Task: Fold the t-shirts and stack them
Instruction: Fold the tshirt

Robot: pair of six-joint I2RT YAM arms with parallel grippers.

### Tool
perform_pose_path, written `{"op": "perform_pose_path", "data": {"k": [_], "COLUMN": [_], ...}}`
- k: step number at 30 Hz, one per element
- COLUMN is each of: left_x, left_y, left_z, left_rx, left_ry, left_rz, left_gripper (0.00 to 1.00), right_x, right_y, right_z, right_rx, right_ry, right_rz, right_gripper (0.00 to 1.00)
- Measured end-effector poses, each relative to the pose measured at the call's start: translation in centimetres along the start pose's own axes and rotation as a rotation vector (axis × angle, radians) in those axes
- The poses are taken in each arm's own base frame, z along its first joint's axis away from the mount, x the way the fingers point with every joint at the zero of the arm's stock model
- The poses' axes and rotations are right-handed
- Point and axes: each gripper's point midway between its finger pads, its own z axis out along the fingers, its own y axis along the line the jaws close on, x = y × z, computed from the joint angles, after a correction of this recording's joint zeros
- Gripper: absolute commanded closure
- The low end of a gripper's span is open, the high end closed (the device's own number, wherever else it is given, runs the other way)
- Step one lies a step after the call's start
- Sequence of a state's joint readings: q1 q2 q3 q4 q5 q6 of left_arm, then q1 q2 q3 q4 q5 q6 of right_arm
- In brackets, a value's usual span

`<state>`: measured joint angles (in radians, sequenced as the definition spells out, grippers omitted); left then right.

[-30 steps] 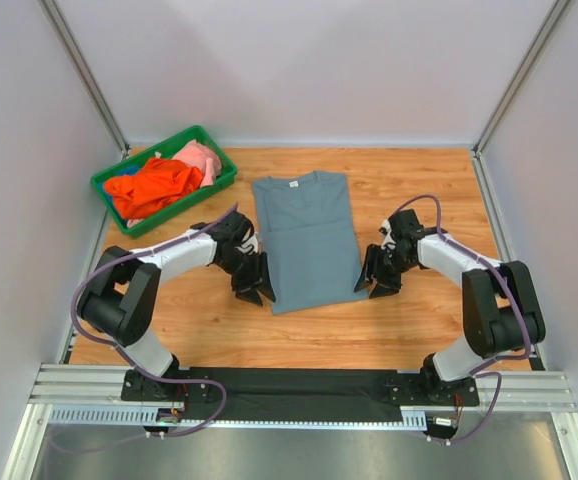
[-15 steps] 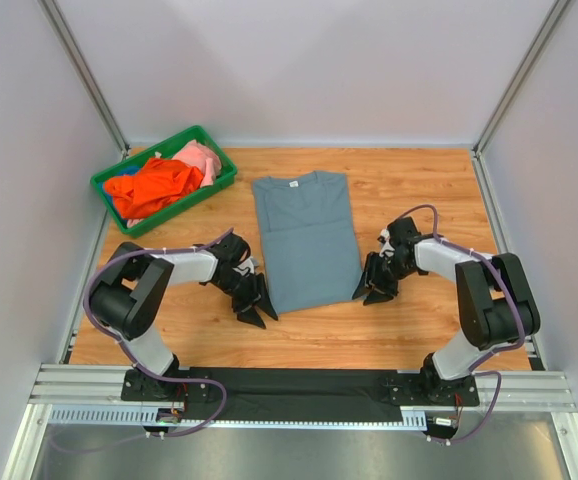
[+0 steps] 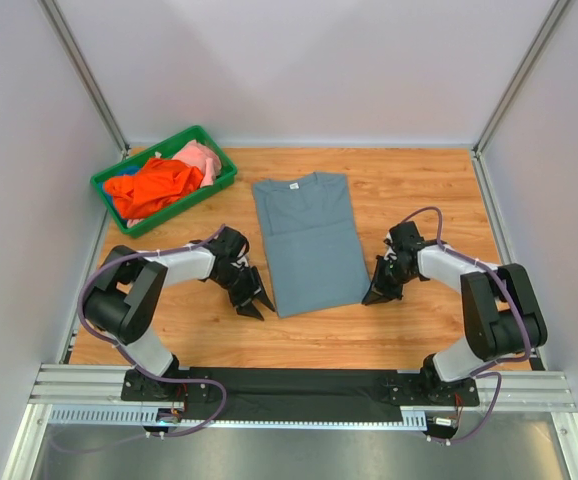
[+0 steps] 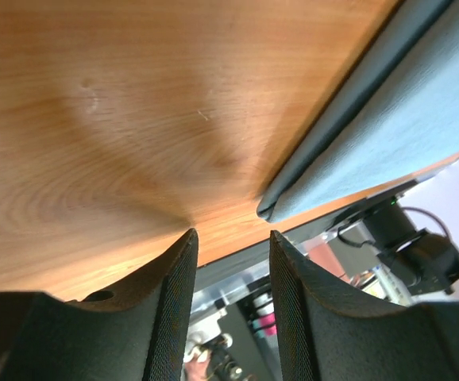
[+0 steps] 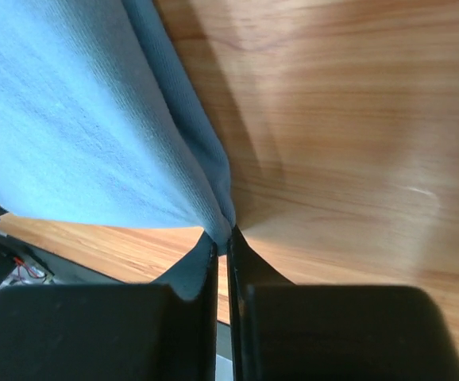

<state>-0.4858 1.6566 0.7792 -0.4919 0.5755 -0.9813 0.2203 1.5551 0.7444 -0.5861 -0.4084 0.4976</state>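
Observation:
A slate grey-blue t-shirt [image 3: 309, 240] lies on the wooden table, sides folded in, neck label at the far end. My right gripper [image 3: 373, 296] is at its near right corner; the right wrist view shows the gripper [image 5: 223, 236] shut on that corner of the shirt [image 5: 71, 111]. My left gripper [image 3: 252, 304] sits low on the table just left of the near left corner. In the left wrist view it [image 4: 231, 235] is open and empty, with the shirt corner [image 4: 268, 209] just ahead and to the right. An orange tee [image 3: 154, 186] and a pink tee [image 3: 202, 157] lie in the bin.
A green plastic bin [image 3: 179, 207] stands at the back left of the table. White walls enclose the table on three sides. The black arm-mount rail [image 3: 299, 385] runs along the near edge.
My right gripper has closed on the shirt's near right corner. My left gripper has shifted slightly near the left corner and stays open. The shirt's near end has moved slightly to the right and nearer.

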Motion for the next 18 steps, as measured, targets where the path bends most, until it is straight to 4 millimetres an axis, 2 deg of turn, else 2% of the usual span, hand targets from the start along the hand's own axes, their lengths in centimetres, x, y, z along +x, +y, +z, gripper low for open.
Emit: {"op": "perform_pose_path", "data": {"k": [2, 3, 5, 6, 8, 12, 18], "left_x": [-0.3, -0.4, -0.5, -0.6, -0.7, -0.8, 0.1], "left_y": [-0.2, -0.4, -0.6, -0.7, -0.8, -1.1, -1.3], "left_z": [-0.1, -0.1, -0.1, -0.1, 0.0, 0.2, 1.1], "left_rx": [0.005, 0.01, 0.017, 0.02, 0.024, 0.041, 0.039], "left_ry": [-0.016, -0.02, -0.024, -0.026, -0.029, -0.037, -0.02], "left_rz": [-0.017, -0.024, -0.034, -0.037, -0.043, -0.054, -0.045], "left_gripper": [0.52, 0.52, 0.52, 0.52, 0.52, 0.52, 0.52], "right_x": [0.0, -0.1, 0.0, 0.0, 0.0, -0.1, -0.5], "right_y": [-0.2, -0.3, -0.3, -0.3, -0.1, -0.2, -0.5], "right_z": [-0.2, -0.2, -0.2, -0.3, -0.5, -0.9, -1.0], "right_rx": [0.014, 0.017, 0.02, 0.019, 0.018, 0.031, 0.053], "right_ry": [-0.015, -0.018, -0.018, -0.018, -0.021, -0.032, -0.046], "right_rz": [0.001, 0.002, 0.013, 0.013, 0.02, 0.021, 0.025], "right_gripper": [0.97, 0.85, 0.76, 0.67, 0.61, 0.56, 0.56]}}
